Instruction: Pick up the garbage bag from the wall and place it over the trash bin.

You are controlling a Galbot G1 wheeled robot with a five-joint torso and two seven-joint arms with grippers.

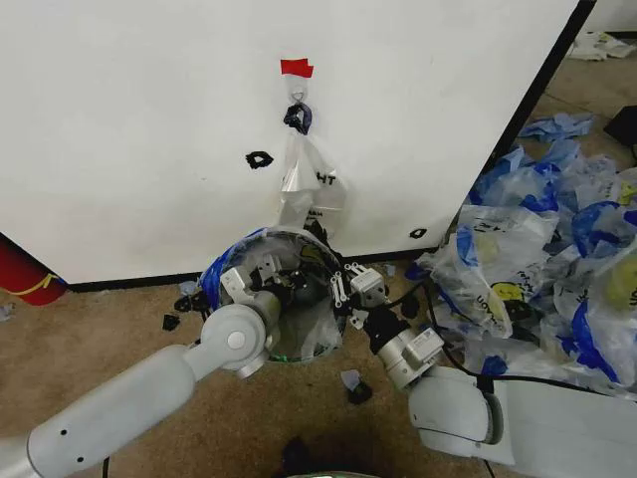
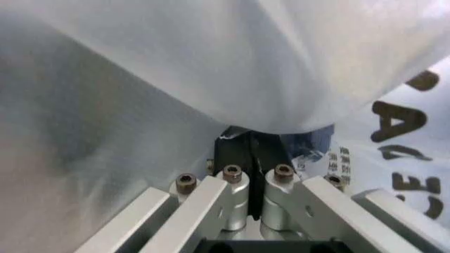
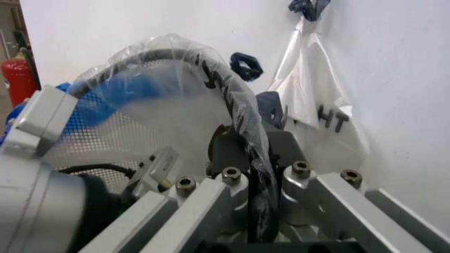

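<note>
The garbage bag (image 1: 221, 265), thin translucent film with blue handles, is draped over the rim of the round black mesh trash bin (image 1: 299, 355), which stands at the foot of the white wall (image 1: 129, 129). My left gripper (image 1: 271, 279) reaches into the bin's left side and is shut, with white film (image 2: 211, 63) bunched at its tips (image 2: 251, 145). At the bin's right rim, my right gripper (image 1: 343, 285) is shut on the bag's film (image 3: 232, 100) where it wraps the black rim (image 3: 176, 52).
A narrower clear bag with dark lettering (image 1: 311, 177) hangs from the hook under the red tape (image 1: 296, 68). A heap of blue-and-white bags (image 1: 537, 259) covers the floor to the right. A red extinguisher (image 1: 25, 277) stands far left. Black scraps (image 1: 171, 322) lie near the bin.
</note>
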